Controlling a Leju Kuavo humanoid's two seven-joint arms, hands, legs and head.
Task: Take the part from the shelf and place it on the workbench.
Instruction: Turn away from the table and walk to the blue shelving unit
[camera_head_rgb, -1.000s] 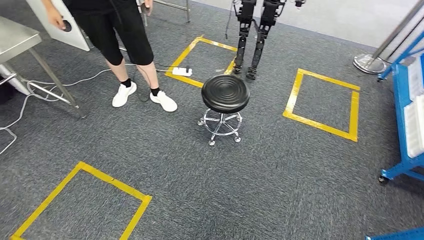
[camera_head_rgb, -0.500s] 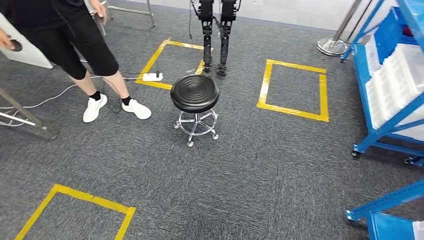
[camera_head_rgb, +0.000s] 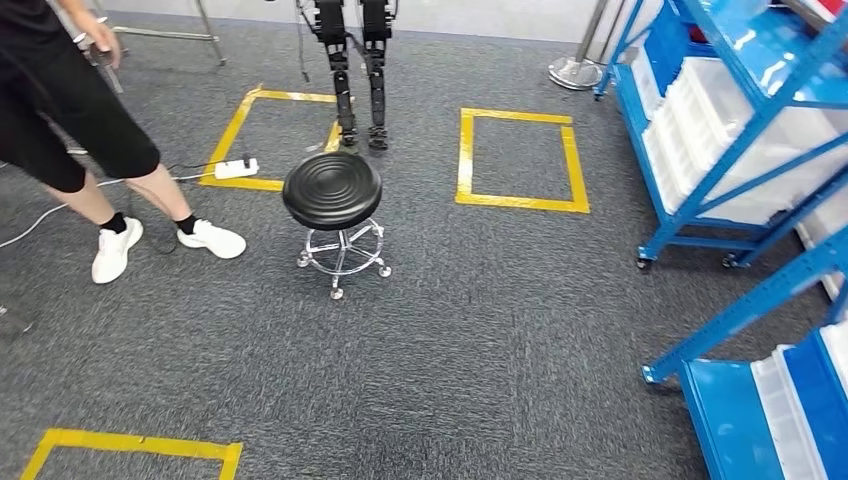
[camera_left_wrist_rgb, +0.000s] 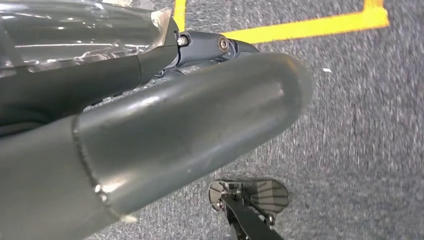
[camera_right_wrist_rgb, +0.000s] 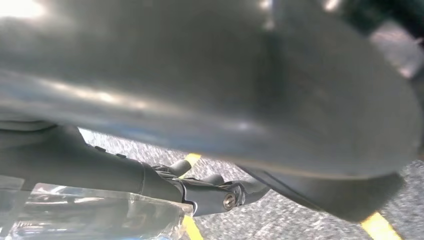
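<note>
A blue shelf with white bins stands at the right of the head view, and a second blue shelf shows at the lower right corner. I cannot make out a single part in the bins from here. My left hand hangs over the grey carpet, thick thumb stretched out, dark fingers behind it, nothing in it. My right hand hangs likewise, its dark fingers extended and holding nothing.
A black round stool on castors stands mid-floor. A person in black shorts and white shoes stands at the left. Another robot's legs stand behind the stool. Yellow tape squares mark the carpet; a power strip and cable lie left.
The camera has turned right: stool, person and tape squares slid left in the picture, and the blue shelves came further into view. The metal table at the left has gone out of frame.
</note>
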